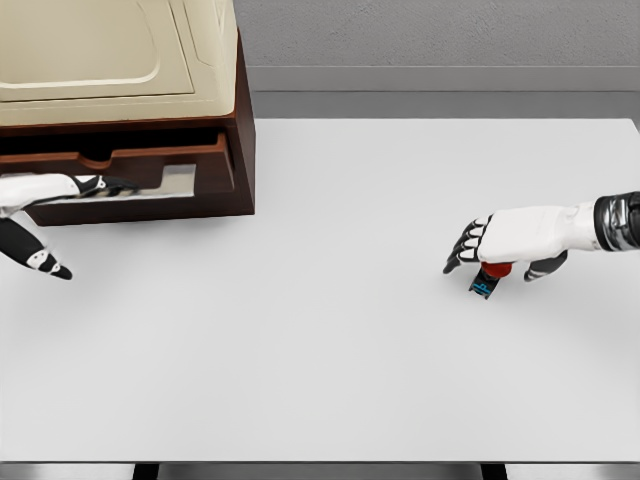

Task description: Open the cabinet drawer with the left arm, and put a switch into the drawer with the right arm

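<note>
- The right hand (500, 252) comes in from the right edge, palm down over the table, fingers and thumb spread apart over the switch (490, 276).
- The switch shows just under the palm: a red part at the top and a small dark piece with blue marks poking out below the fingers. The hand is open over it and does not grip it yet.
- The left hand (55, 215) enters at the left edge, in front of the cabinet (240, 150). Its upper fingers reach along the drawer (150, 165) front, with the thumb spread low and away; the fingers look loose and hold nothing clearly, and contact with the drawer front cannot be confirmed.
- The drawer is pulled out a little from the dark brown cabinet, a pale gap visible at its front.
- A cream box (110, 50) sits on top of the cabinet.
- The cabinet stands at the table's (320, 380) far left corner, well apart from the switch, which is at the right side of the white table.
</note>
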